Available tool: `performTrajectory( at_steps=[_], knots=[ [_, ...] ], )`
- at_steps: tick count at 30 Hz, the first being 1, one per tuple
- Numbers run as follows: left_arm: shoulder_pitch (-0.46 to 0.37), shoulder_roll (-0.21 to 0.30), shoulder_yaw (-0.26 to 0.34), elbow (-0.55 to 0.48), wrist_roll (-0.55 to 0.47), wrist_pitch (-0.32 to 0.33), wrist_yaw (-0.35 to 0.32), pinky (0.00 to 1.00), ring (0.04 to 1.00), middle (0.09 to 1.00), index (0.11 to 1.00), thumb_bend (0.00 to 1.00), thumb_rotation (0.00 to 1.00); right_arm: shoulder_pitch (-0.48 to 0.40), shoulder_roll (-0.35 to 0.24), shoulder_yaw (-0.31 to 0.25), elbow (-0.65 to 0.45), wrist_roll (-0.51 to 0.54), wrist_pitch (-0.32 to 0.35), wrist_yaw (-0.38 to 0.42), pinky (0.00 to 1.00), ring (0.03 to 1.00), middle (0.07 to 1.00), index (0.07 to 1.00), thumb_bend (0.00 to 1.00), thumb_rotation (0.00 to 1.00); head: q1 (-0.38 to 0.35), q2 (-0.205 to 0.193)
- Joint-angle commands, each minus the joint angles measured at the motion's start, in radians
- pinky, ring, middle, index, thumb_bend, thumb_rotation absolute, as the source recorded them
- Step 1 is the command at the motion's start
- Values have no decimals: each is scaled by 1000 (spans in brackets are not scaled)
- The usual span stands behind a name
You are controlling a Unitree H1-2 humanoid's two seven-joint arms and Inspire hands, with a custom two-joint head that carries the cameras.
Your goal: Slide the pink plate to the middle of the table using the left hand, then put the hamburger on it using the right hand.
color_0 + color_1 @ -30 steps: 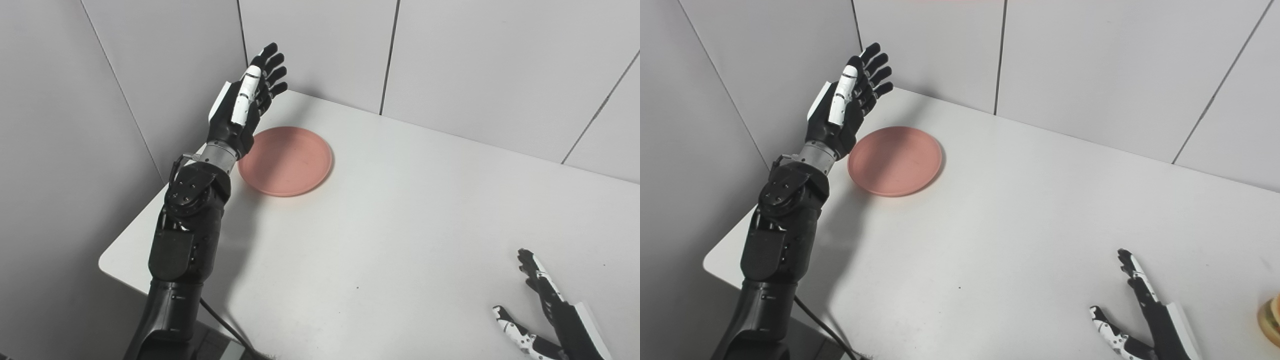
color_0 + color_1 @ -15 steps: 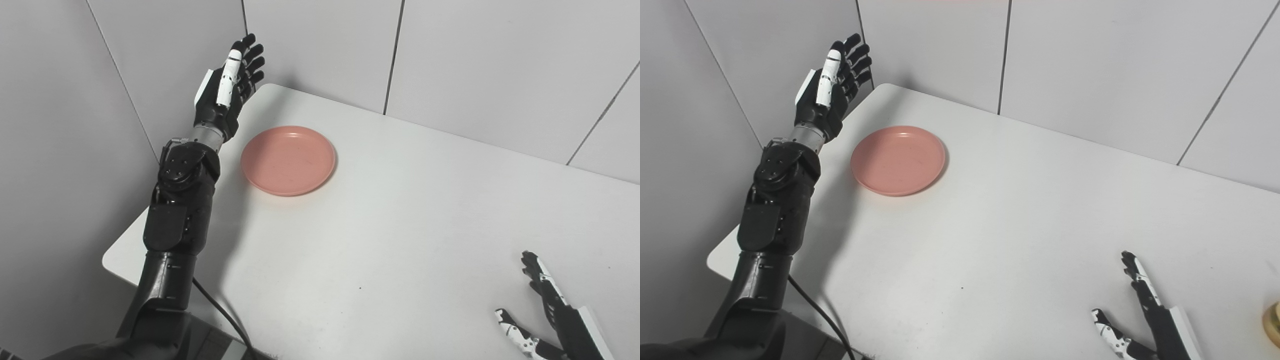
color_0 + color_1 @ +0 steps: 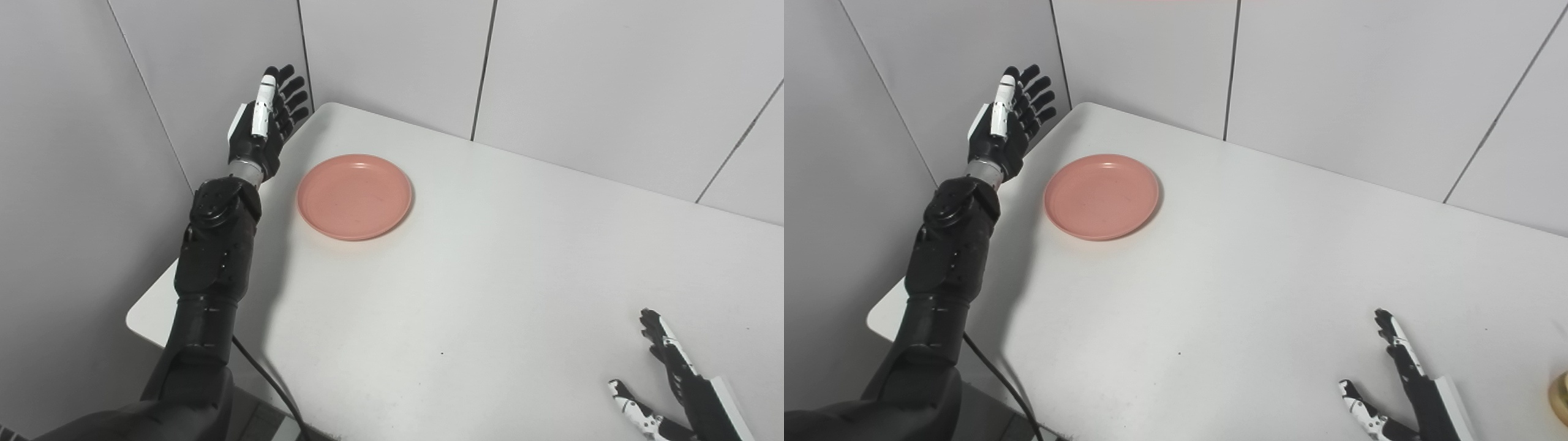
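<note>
My right hand (image 3: 1402,392) rests at the near right edge of the flat white table (image 3: 490,294), fingers and thumb spread apart, empty, low over the surface; only its upper portion is in frame. Just beyond it to the right, the tan rounded edge of the hamburger (image 3: 1560,398) shows at the right border of the right eye view, apart from my right hand; most of it is cut off. At the near left, my black left forearm rises past the rounded near-left corner of the table, with a black cable (image 3: 269,386) running beneath it below the table edge. Farther back, the round pink plastic plate (image 3: 354,196) lies flat on the far left part of the table, empty, well apart from the table's middle. My left hand (image 3: 260,131) is raised beside the plate on its left, over the table's left edge and close to the grey panel wall (image 3: 184,73); its fingers are extended and apart, holding nothing and not touching the plate.
</note>
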Motion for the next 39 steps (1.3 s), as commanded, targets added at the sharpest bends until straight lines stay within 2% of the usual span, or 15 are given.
performTrajectory(
  at_steps=[1,5,10,14,18,24,30,39],
  knots=[
    [-37,42,15,-5,-12,-45,4,940,916,907,891,378,1000,-2,-10,-7,-37,5,15,8,965,975,967,966,3,0,0,0],
    [-36,42,21,46,-14,-56,3,936,923,913,908,372,1000,0,-9,-8,-39,1,15,8,957,968,961,960,7,0,-1,-1],
    [-34,43,18,109,-7,-102,-6,941,927,905,879,353,1000,1,-9,-9,-40,2,13,9,956,971,963,960,4,0,-1,0],
    [-35,41,24,153,-22,-113,-12,920,924,903,852,333,1000,0,-9,-8,-49,-9,27,9,948,965,960,956,4,0,0,4],
    [-38,43,22,211,-34,-130,-25,952,941,928,908,339,1000,0,-10,-11,-49,3,26,15,955,970,965,961,0,0,-1,7],
    [-32,37,18,268,-43,-158,-55,937,936,930,918,341,1000,-1,-8,-15,-39,-1,22,13,952,969,964,961,4,0,-6,5],
    [-29,19,9,327,-60,-197,-91,955,945,938,922,368,1000,-1,-3,-16,-32,1,10,9,943,961,956,954,3,0,-13,3],
    [-26,-20,-25,359,-59,-223,-97,932,921,917,901,385,1000,-1,7,-14,-25,-8,3,1,950,961,953,950,0,0,-23,6]
  ],
)
